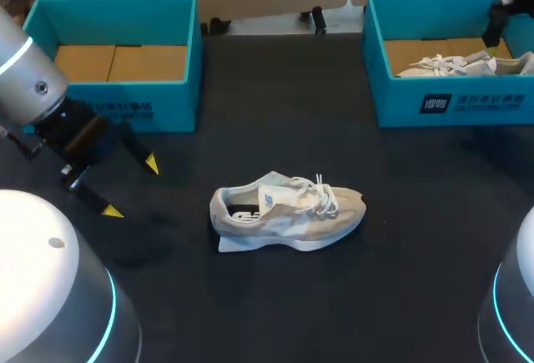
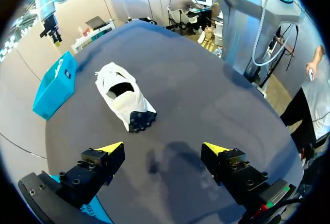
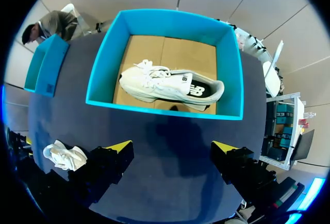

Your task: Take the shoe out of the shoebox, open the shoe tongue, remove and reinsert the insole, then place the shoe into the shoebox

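Head view / surface (image 1: 275,113): dark, matte and flat.
Head view / loose shoe (image 1: 288,210): pale beige and white fabric with white laces. It lies mid-surface with the toe toward my right, outside both boxes, with bare surface on every side.
Head view / left shoebox (image 1: 167,113): teal walls, square corners, brown cardboard floor. It stands at the far left edge.
Head view / right shoebox (image 1: 392,100): the same teal build, at the far right edge. The boxed shoe (image 1: 455,64) inside is pale and laced.
Head view / left gripper (image 1: 131,186): black fingers with yellow wedge tips, spread wide and holding nothing. It sits in front of the left shoebox, well apart from the loose shoe.
Head view / right arm (image 1: 503,12): dark end over the right shoebox; its fingers are not readable here.
Left wrist view / loose shoe (image 2: 124,98): seen heel-first, with a dark heel patch and the dark mouth open. It lies ahead of the spread fingers, and neither finger touches it.
Left wrist view / right shoebox (image 2: 55,85): only the outer teal wall shows, beyond the shoe.
Right wrist view / right gripper (image 3: 171,145): fingers wide apart and empty, above bare surface just short of the box wall.
Right wrist view / boxed shoe (image 3: 170,85): stands upright on the cardboard floor, with room left around it inside the walls.
Right wrist view / loose shoe (image 3: 64,156): small and crumpled-looking, beside the gripper.
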`<state>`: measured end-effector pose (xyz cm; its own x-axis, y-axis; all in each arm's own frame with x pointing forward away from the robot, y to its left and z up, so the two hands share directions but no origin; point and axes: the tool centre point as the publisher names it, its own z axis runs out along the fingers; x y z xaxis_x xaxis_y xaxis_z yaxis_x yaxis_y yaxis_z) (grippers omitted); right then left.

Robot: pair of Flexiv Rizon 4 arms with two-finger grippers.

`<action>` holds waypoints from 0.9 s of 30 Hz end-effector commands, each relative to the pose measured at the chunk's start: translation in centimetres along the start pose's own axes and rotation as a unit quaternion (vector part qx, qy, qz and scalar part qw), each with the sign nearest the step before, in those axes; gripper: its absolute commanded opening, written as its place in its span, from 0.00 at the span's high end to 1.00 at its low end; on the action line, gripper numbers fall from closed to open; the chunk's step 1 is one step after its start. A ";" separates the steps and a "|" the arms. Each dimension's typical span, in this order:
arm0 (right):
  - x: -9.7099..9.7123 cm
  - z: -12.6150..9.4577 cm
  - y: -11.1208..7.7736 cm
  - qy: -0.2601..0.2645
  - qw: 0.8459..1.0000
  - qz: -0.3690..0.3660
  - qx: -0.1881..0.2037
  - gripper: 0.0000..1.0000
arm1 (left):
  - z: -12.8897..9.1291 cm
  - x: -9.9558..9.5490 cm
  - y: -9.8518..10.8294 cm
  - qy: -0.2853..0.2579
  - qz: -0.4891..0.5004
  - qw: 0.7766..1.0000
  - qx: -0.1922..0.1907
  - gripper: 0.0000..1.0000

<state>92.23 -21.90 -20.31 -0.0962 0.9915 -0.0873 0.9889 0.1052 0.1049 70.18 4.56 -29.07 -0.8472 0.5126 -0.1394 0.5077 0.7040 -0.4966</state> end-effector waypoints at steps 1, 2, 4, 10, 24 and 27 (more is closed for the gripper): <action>0.0 0.0 0.0 0.000 1.000 0.000 0.000 0.00 | 0.7 0.5 0.7 -0.029 -0.046 0.998 0.039 0.00; 0.0 0.0 0.0 0.000 1.000 0.000 0.000 0.00 | 0.9 0.4 1.1 -0.024 -0.059 0.997 0.052 0.00; 0.0 0.0 0.0 0.000 1.000 0.000 0.000 0.00 | 1.1 0.2 1.9 -0.029 -0.087 0.993 0.071 0.00; 0.0 0.0 0.0 0.000 1.000 0.000 0.000 0.00 | 1.1 0.3 3.1 -0.046 -0.128 0.984 0.116 0.00; 0.0 0.0 0.0 0.000 1.000 0.000 0.000 0.00 | 2.0 1.4 6.5 -0.136 -0.197 0.948 0.209 0.00; 0.0 0.0 0.0 0.000 1.000 0.000 0.000 0.00 | 2.4 1.6 7.0 -0.139 -0.201 0.942 0.231 0.00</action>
<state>92.23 -21.90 -20.31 -0.0962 0.9915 -0.0873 0.9889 0.1052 0.1049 72.14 8.80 -34.03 -0.9973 0.0634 -0.0382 0.0666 0.5436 -0.8367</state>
